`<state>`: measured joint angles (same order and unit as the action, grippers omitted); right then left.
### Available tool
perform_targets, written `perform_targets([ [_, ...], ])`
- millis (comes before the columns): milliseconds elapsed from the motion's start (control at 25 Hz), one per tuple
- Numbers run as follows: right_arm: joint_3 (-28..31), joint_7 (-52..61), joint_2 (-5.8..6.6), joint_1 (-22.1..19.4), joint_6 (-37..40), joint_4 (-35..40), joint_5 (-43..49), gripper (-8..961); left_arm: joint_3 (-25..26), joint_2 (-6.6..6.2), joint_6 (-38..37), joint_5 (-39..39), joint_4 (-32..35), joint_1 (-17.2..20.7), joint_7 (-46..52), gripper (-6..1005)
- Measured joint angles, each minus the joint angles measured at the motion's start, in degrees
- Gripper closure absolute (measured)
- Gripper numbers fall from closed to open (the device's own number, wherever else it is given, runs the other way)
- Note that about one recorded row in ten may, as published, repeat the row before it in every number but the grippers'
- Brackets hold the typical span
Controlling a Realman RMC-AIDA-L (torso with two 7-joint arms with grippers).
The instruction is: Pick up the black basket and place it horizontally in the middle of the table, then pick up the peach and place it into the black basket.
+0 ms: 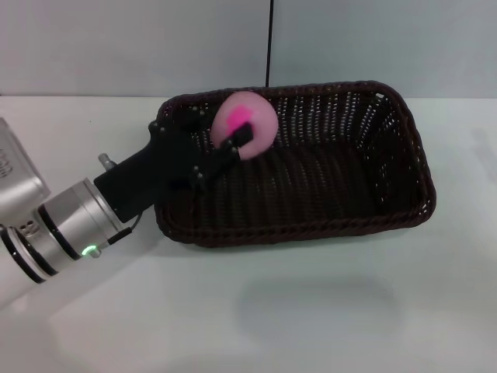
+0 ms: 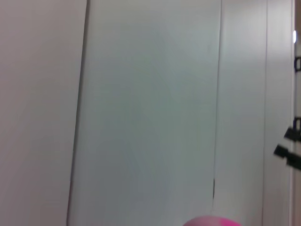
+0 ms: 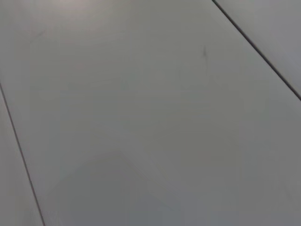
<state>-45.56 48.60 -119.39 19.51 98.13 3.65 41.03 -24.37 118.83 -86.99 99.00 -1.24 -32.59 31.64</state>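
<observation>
- The tabletop (image 1: pixel 326 311) carries the black basket (image 1: pixel 404 186) lying lengthwise near its middle, so that step looks done
- The left pincer (image 1: pixel 242 142) reaches over the basket's left end, opening to let go of the peach (image 1: pixel 252 116), which seems still above the floor
- Next: finish opening so the peach drops inside

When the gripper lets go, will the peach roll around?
Probably a little. The peach looks round like a ball, so it should roll easily. It is being released by the left gripper above the basket, whose raised woven sides would likely stop it. It looks small, so probably light.
</observation>
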Motion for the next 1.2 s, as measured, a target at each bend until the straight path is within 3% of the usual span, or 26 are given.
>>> perform_targets([
  [80, 0.0, 0.1, 0.01, 0.1, 0.0, 0.0, 0.0, 195, 0.0, 0.00, 0.8, 0.0, -0.1, 0.0, 0.0, 546],
  [520, 0.7, -0.6, 0.10, -0.1, -0.2, 0.2, 0.0, 195, 1.7, -0.35, 1.2, -0.6, 1.8, 3.5, -0.6, 186],
  [640, 2.3, -3.4, 0.13, -0.4, -0.1, 0.2, 0.0, 195, 7.9, -0.31, 1.1, -0.9, 2.4, 6.3, -3.6, 155],
  [680, 4.0, -5.2, 0.13, -0.5, -0.2, -0.1, 0.0, 195, 15.2, -0.35, 0.8, -0.9, 2.1, 8.9, -6.9, 155],
  [760, 5.0, -6.2, 0.10, -0.5, -0.3, -0.4, 0.0, 195, 17.9, -0.34, 0.6, -0.9, 1.9, 9.9, -8.1, 155],
  [840, 7.8, -8.9, 0.02, -0.4, -0.5, -1.6, 0.0, 195, 25.1, -0.29, 0.3, -1.0, 0.9, 12.1, -11.0, 155],
  [880, 11.6, -13.0, -0.02, -0.1, -0.6, -3.6, 0.0, 195, 32.4, -0.31, 0.2, -1.0, -1.3, 14.2, -14.3, 155],
  [920, 11.6, -13.0, -0.02, -0.1, -0.6, -3.6, 0.0, 195, 32.4, -0.31, 0.2, -1.0, -1.3, 14.2, -14.3, 155],
  [1080, 20.8, -22.4, -0.07, 0.7, -0.6, -7.8, 0.0, 195, 41.5, -0.29, 0.1, -0.9, -4.2, 17.1, -20.5, 155],
  [1200, 24.5, -25.6, -0.06, 0.8, -0.5, -9.0, 0.1, 195, 43.2, -0.46, 0.2, -0.9, -4.6, 18.4, -21.3, 155],
])
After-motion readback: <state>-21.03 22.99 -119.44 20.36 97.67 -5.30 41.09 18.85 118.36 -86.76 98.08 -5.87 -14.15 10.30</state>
